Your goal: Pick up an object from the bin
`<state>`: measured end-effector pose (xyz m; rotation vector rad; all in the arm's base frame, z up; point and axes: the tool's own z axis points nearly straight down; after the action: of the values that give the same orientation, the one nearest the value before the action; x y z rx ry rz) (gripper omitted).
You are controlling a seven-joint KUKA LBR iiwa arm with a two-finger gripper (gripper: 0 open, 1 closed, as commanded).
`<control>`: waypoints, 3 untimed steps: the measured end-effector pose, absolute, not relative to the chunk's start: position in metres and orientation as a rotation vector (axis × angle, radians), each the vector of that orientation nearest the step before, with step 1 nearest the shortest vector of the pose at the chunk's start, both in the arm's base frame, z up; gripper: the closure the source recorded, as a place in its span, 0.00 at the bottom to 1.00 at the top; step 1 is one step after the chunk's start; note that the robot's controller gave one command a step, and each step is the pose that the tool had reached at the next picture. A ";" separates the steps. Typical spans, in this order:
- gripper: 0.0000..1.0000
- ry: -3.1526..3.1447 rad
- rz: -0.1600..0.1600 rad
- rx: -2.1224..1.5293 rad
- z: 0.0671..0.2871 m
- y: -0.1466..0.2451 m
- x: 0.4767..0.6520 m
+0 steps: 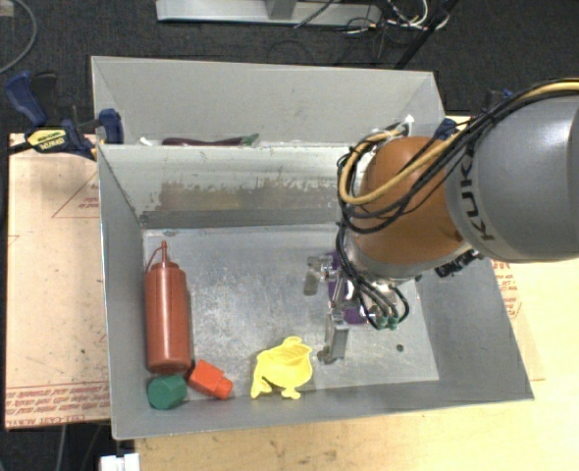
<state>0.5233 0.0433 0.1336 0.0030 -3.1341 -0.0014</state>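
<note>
Nearest the camera, a green rounded lump (167, 392) lies in the near left corner of the grey metal bin (240, 283). It touches the base of a red-brown plastic squeeze bottle (168, 312), which lies along the left wall. An orange-red small block (210, 380) rests just right of the lump. A yellow crumpled soft item (283, 369) lies by the front wall, mid-floor. The tool (331, 343) stands just beside its right edge. Whether the tool is released or clenched cannot be determined.
</note>
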 end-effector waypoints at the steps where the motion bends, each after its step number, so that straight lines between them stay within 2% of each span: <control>1: 0.00 -3.142 -0.002 0.001 0.138 0.043 0.525; 2: 0.00 -3.141 -0.002 0.105 0.103 0.070 0.513; 3: 1.00 -3.094 -0.005 0.589 0.073 0.105 0.490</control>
<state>0.4904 0.1052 0.0730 0.5894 -3.0941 -0.0052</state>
